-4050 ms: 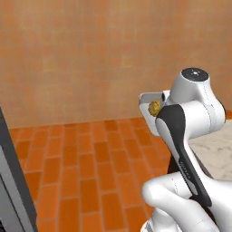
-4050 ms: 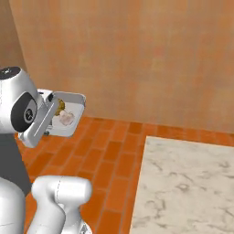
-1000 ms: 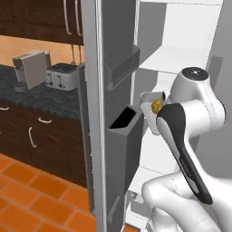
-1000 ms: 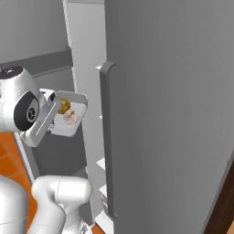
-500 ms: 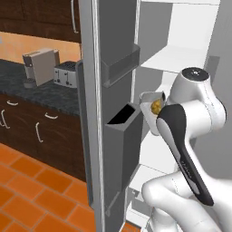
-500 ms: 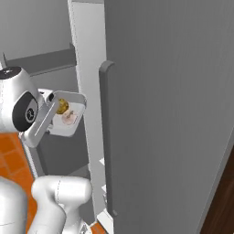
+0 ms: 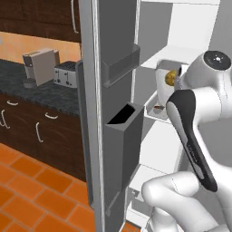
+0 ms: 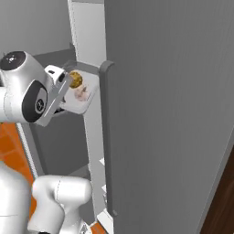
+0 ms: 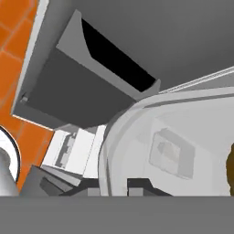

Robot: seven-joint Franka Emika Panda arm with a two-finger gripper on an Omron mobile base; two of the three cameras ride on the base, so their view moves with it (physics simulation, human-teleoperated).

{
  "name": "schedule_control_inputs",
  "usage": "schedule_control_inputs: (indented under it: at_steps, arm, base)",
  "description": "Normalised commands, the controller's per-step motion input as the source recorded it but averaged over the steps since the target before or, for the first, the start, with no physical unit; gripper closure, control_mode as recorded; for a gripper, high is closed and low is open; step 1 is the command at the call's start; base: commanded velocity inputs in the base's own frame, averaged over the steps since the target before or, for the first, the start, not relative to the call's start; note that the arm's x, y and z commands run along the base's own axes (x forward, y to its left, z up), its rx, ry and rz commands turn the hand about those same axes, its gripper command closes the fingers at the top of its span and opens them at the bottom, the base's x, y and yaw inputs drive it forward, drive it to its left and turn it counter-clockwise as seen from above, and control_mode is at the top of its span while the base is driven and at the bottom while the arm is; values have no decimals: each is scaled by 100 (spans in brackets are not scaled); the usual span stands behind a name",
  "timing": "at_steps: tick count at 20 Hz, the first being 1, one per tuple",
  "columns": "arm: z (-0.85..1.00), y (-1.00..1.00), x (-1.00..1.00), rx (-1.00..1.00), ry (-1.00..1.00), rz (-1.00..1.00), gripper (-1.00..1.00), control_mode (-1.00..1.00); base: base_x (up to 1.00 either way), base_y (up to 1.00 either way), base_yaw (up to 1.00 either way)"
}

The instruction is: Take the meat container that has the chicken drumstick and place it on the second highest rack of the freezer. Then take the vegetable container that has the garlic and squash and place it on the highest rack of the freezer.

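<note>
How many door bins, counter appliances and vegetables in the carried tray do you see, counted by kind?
Grey door bins: 2 (upper, lower)
Counter appliances: 2 (coffee machine, toaster)
Vegetables in the tray: 2 (squash, garlic)
Total: 6

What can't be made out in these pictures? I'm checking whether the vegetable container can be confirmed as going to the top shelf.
- Highest rack: hidden by the door in the right base view.
- Gripper: fingertips barely clear the bottom edge of the hand view; the arm hides it in the left base view.
- Squash and garlic: too small for detail in the right base view.
- Container: mostly behind the arm in the left base view.
</note>
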Motion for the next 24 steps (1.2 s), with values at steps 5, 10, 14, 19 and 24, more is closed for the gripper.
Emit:
schedule_control_inputs:
  at_steps: [5, 10, 14, 19, 24]
  arm:
    - [36, -1, 100, 10, 1, -21, 100, -100]
    - [44, -2, 100, 15, 3, -8, 100, -100]
    - [13, -22, 100, 10, 0, 0, 100, -100]
    - [0, -58, 100, 0, 0, 0, 100, -100]
    - [-8, -29, 100, -2, -3, 0, 100, -100]
  base:
    - [0, 0, 0]
    - [0, 0, 0]
    - [0, 0, 0]
    - [0, 0, 0]
    - [0, 0, 0]
